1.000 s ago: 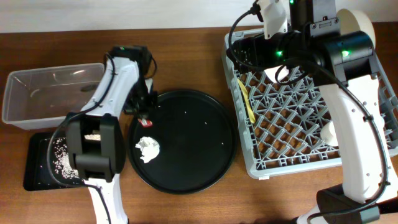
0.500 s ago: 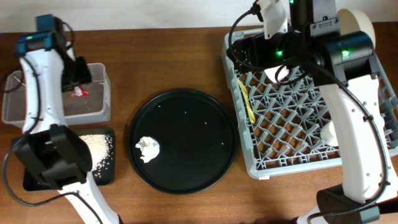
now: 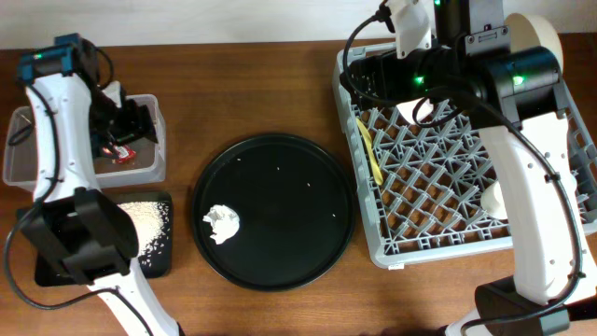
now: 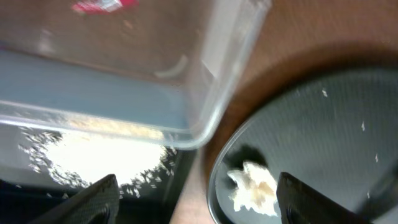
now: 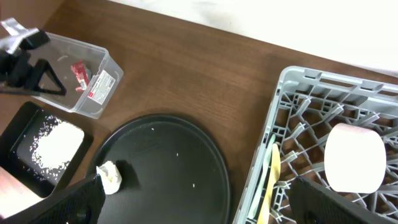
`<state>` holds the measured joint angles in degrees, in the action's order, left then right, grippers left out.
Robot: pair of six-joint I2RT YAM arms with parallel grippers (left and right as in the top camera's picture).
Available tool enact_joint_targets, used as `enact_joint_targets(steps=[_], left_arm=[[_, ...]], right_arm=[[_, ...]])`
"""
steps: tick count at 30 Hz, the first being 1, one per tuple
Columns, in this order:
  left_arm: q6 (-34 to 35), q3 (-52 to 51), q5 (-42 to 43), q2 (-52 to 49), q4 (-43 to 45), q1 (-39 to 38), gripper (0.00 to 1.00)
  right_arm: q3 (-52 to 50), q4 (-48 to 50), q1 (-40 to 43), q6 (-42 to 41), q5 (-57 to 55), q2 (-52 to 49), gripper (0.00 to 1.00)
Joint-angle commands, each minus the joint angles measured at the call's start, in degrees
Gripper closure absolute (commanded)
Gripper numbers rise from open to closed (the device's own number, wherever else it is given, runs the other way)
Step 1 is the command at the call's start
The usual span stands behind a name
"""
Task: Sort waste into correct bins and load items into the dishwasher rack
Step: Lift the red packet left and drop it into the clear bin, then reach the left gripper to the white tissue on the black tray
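Small red sauce packet, lying flat inside clear plastic tub, left tool above tub, spread wide, holding nothing, right tool likewise wide, empty.

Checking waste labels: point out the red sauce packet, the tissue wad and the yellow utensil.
red sauce packet (image 5: 78, 71), right wrist view, its middle.
tissue wad (image 3: 223, 224), overhead view, its centre.
yellow utensil (image 3: 371, 152), overhead view, mid-handle.

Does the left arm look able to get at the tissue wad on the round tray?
Probably yes. The tissue wad lies uncovered on the round black tray, and the left hand hangs open and empty over the clear tub next to it.
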<state>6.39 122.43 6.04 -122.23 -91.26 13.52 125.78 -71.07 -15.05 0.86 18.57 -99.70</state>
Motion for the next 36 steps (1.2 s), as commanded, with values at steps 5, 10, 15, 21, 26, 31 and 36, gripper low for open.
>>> enact_joint_targets(steps=[5,10,15,21,26,31,36], left_arm=[[-1.9,-4.1,0.7,9.0,-5.5,-12.7,0.19],[5.6,-14.9,-9.9,10.8,-4.0,-22.1,0.13],[5.8,-31.0,-9.6,10.7,5.9,-28.9,0.02],[4.3,-43.0,-5.5,10.7,14.9,-30.0,0.01],[4.1,-48.3,-0.1,10.7,21.8,-30.0,0.24],[4.5,-53.0,-0.9,10.7,25.2,-29.8,0.74],[5.6,-45.0,-0.9,12.1,17.3,-27.5,1.00]], right_arm=[[0.1,0.2,-0.3,0.2,0.7,-0.2,0.02],[0.1,0.2,-0.3,0.2,0.7,-0.2,0.02],[0.1,0.2,-0.3,0.2,0.7,-0.2,0.02],[0.1,0.2,-0.3,0.2,0.7,-0.2,0.02],[0.1,0.2,-0.3,0.2,0.7,-0.2,0.02],[0.1,0.2,-0.3,0.2,0.7,-0.2,0.02],[0.1,0.2,-0.3,0.2,0.7,-0.2,0.02]])
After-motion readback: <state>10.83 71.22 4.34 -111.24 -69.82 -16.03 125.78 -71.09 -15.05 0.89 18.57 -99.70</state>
